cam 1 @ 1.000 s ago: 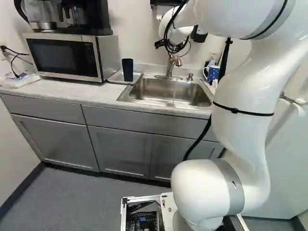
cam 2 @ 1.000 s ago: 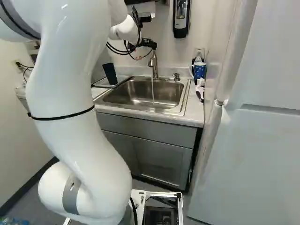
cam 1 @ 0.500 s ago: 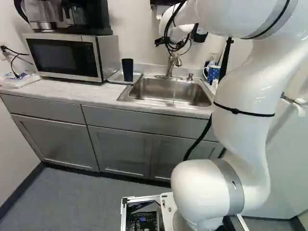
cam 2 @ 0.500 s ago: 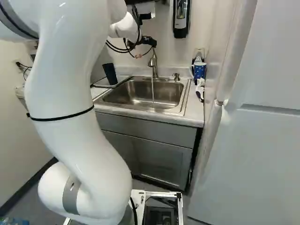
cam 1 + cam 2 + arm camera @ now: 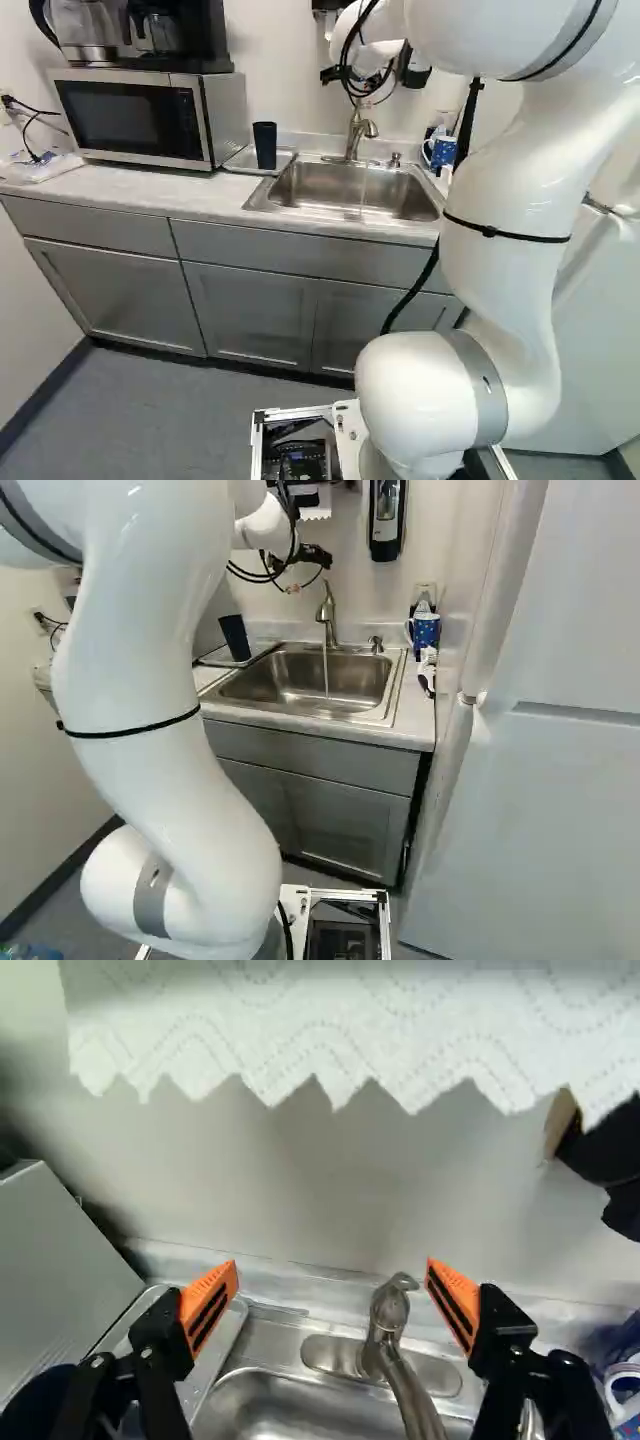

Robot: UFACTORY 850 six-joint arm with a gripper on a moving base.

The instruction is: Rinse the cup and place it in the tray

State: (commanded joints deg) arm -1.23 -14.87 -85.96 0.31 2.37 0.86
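While the gripper point(image 5: 332, 1264) was open and empty, the dark cup point(image 5: 265, 145) stood on the tray point(image 5: 240, 162), low to its left; a crooked push could miss the tap point(image 5: 386, 1318) ahead and leave water point(image 5: 325, 670) running.

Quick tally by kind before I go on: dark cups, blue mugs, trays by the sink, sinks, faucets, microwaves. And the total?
Dark cup: 1
Blue mug: 1
Tray: 1
Sink: 1
Faucet: 1
Microwave: 1
Total: 6
Small items crowded around the mug are unclear, so left out.
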